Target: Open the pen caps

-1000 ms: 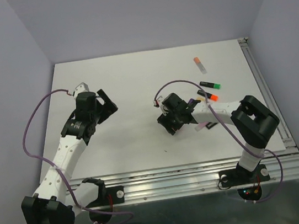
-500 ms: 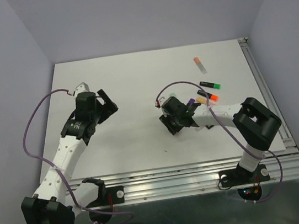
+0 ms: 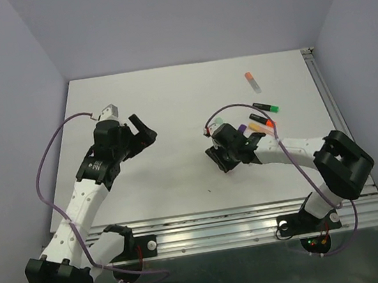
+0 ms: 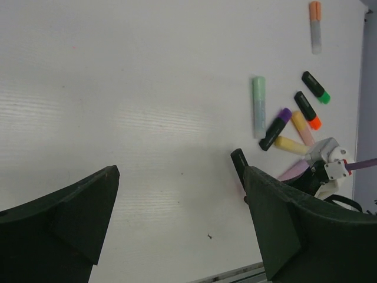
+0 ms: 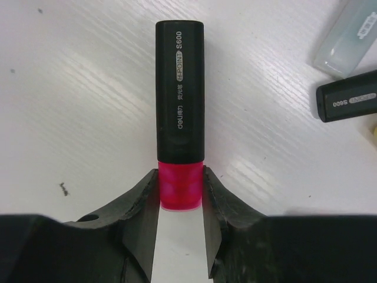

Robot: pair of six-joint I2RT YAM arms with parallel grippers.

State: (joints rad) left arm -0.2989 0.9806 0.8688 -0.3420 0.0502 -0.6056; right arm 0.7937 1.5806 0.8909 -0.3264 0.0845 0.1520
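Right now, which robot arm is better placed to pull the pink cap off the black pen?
Probably the right. The right arm's fingers pinch the stubby pink plastic cap of the black-barrelled highlighter pen. The left arm's fingers hang wide open, far from it.

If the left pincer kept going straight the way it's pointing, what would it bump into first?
Probably the bare table; the left pincer's open jaws frame nothing else, and the pens lie off to one side.
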